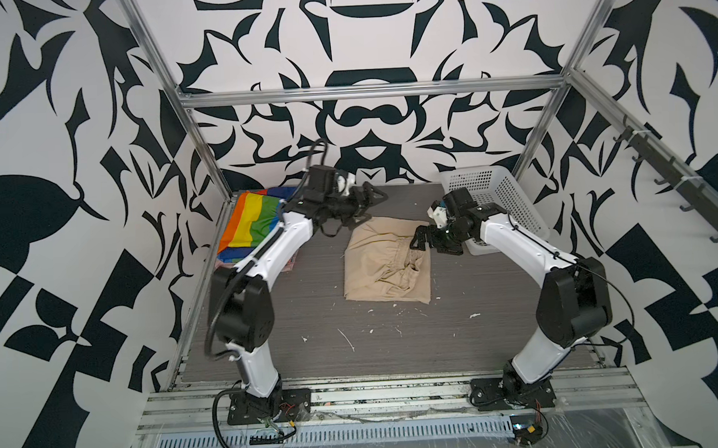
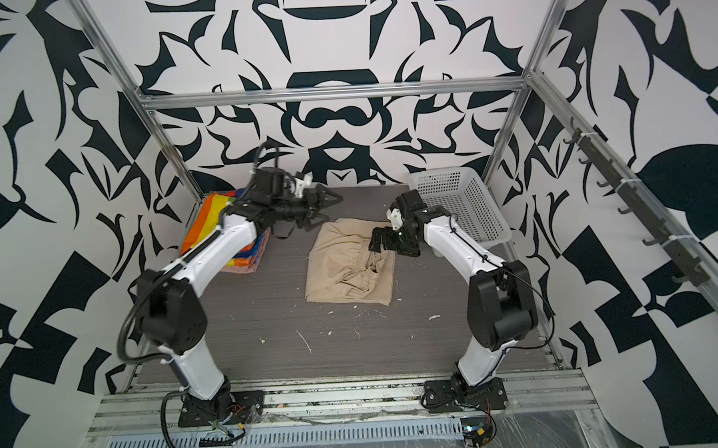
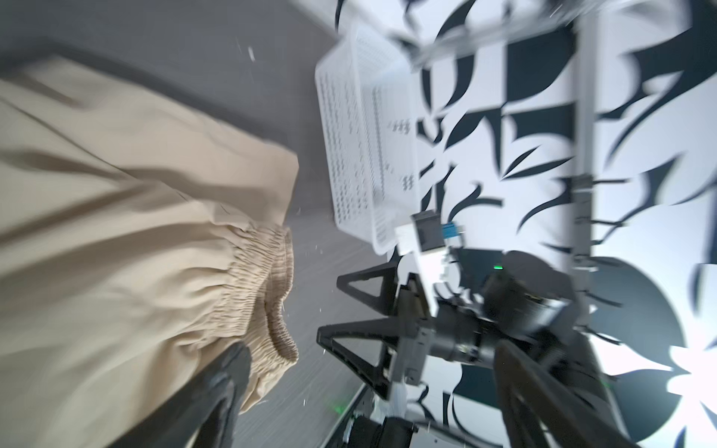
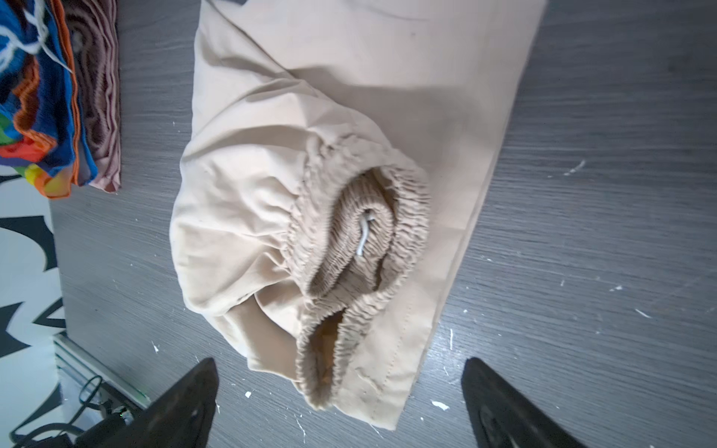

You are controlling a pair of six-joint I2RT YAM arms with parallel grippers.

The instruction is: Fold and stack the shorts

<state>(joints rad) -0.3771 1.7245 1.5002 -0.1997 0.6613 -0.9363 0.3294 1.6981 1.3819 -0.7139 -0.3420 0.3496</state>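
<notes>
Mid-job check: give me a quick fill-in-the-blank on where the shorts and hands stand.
Mid-table, the folded shorts are ___.
The rainbow-striped shorts rest on a ___ pair.
The right hand hangs ___, holding nothing.
The white basket stands beside the ___ arm.
Missing words: beige, pink, open, right.

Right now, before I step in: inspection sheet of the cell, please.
Surface: grey wood-grain tabletop, dotted with white flecks.
Job's things: beige shorts folded mid-table, waistband bunched on top, not yet stacked; rainbow shorts lie on pink shorts at back left.
Clutter: white basket tilted at back right.
Grippers: left gripper open, empty, raised by the beige shorts' far left corner; right gripper open, empty, over their right edge.
Cables: black cable loops off left arm; loose wires at the bases.
Surroundings: aluminium frame, black-and-white patterned walls, hook rail on right.
</notes>
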